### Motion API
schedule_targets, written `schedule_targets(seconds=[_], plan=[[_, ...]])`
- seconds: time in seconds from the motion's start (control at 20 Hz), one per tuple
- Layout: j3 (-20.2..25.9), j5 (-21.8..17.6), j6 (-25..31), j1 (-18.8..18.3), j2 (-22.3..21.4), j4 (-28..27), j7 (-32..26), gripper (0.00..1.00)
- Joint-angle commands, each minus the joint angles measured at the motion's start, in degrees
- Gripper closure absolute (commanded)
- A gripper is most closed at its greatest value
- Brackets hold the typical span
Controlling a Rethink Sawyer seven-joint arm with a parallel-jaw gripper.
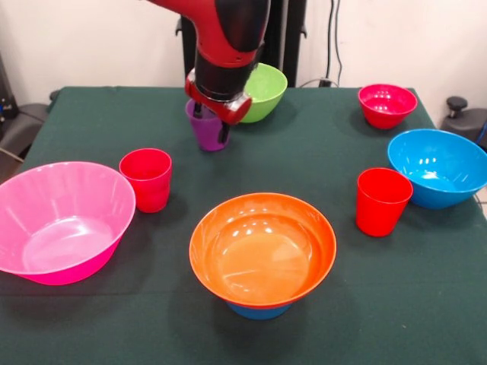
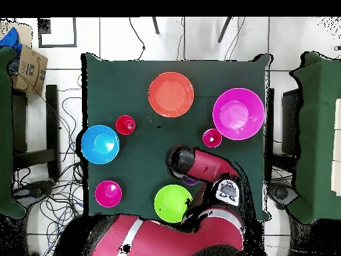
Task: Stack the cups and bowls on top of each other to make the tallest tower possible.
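Nearest the front camera sits the orange bowl, mouth up, resting on a small blue bowl of which only a sliver shows under its base; together they make the tower so far. From the table's middle in the front view, this pile lies at about 6 o'clock. At 8 o'clock is the pink bowl, upright, with a red cup just beside its right rim, at about 9 o'clock. A second red cup stands at 4 o'clock, close to the big blue bowl at 3 o'clock. At 2 o'clock sits the small magenta bowl, well apart from the rest. At 12 o'clock is the green bowl, partly behind the arm.

Just in front of the green bowl stands the purple cup, upright on the green table. The gripper is down at this cup: one dark finger shows against the cup's front wall and another at its rim, so the fingers straddle the wall, but whether they are pinching it or loose I cannot tell. The cup's base looks to be on the cloth.

From overhead, the arm covers the purple cup almost wholly; only a purple edge shows beside the green bowl.
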Motion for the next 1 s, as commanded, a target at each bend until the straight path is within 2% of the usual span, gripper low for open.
schedule_targets(seconds=[0.05,0.75,1.0], plan=[[7.47,2.28,-7.76,-0.98,0.78,1.11,8.91,0.0],[12.4,4.6,-7.79,-4.47,-1.7,5.56,8.6,0.0],[12.46,5.2,-6.11,-4.19,-3.71,6.68,8.66,0.0]])
